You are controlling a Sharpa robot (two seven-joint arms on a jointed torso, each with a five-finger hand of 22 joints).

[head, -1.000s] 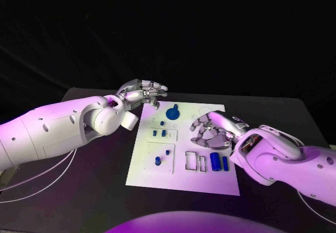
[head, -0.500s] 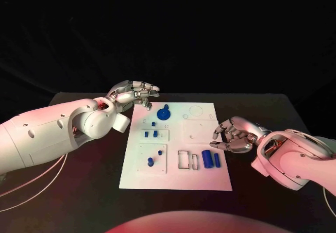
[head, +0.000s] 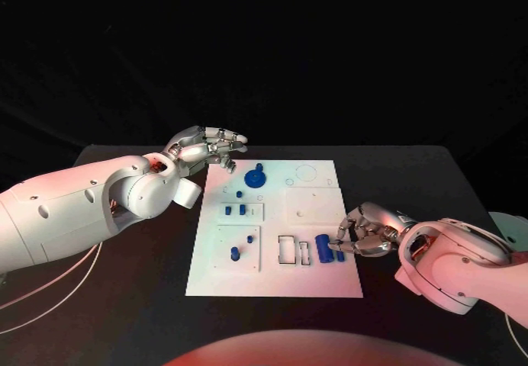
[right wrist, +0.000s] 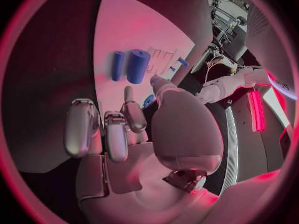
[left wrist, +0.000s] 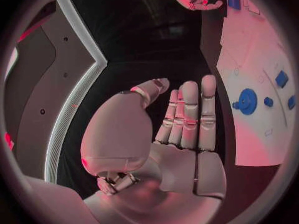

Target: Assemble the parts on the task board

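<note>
Our right hand has moved to the task board's right edge by the thick blue cylinder, fingers spread, holding nothing; left hand stays curled, empty, off the far-left corner.

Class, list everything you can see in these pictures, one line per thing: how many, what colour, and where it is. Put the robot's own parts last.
table: one, black, under everything.
task board: one, white, middle of the table.
gear: one, blue, far end of the board.
cylinders: two, blue, side by side at the board's right edge, beside two empty slots.
small parts: several, blue, on the board's left half.
left hand: one, silver, empty, above the board's far left corner.
right hand: one, silver, fingers curled, at the cylinders; contact unclear.
</note>
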